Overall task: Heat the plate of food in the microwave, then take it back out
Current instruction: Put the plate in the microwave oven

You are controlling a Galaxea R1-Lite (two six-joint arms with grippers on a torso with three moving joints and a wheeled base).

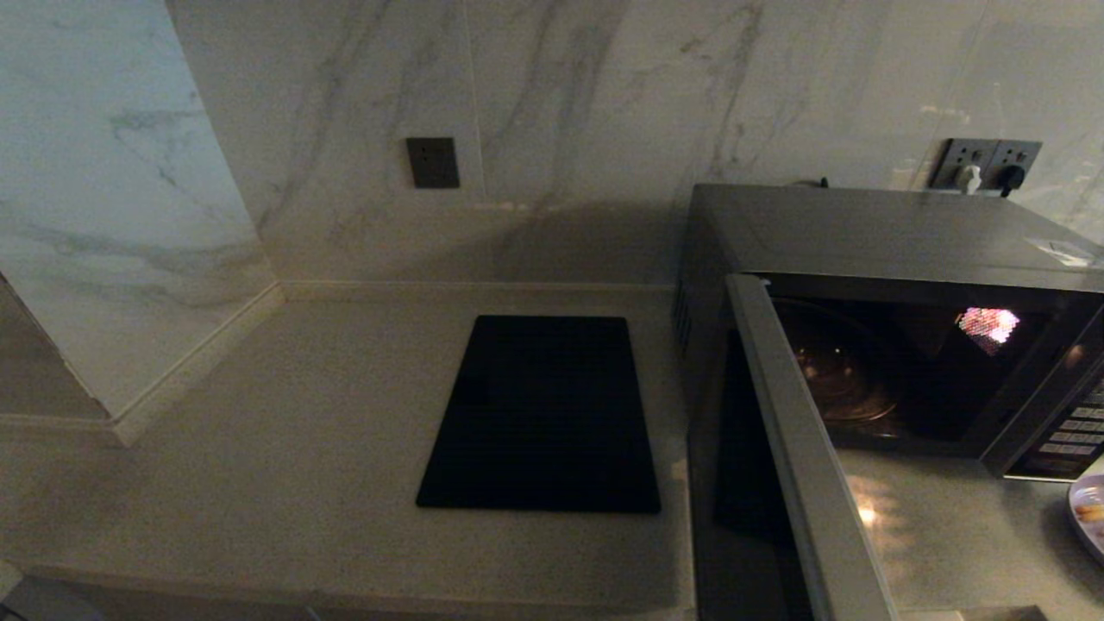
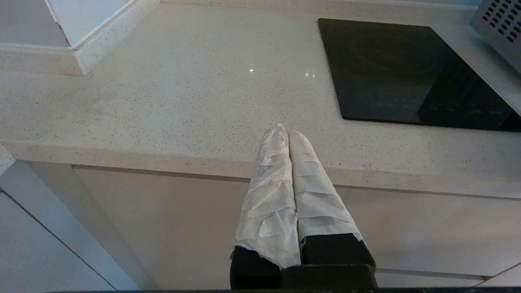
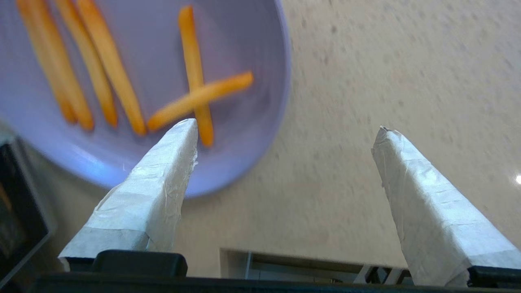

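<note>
The right gripper (image 3: 285, 130) is held spread above the lilac plate of fries (image 3: 244, 61); the left gripper (image 2: 288, 134) is parked, pressed together; the silver-grey microwave (image 1: 862, 233) stands open at three o'clock.

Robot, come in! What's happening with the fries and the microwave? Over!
Right gripper open above the plate of food, holding nothing. Left gripper shut, parked by the counter edge. Microwave door open, nothing blocking.

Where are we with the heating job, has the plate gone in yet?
Not yet. Done: the microwave door stands open, cavity empty. In hand: the right gripper, open, hangs over the counter beside the plate of fries, one finger overlapping its rim, nothing gripped. Left: grasp, load, shut, heat, retrieve. The left gripper is parked shut at the counter edge.
</note>
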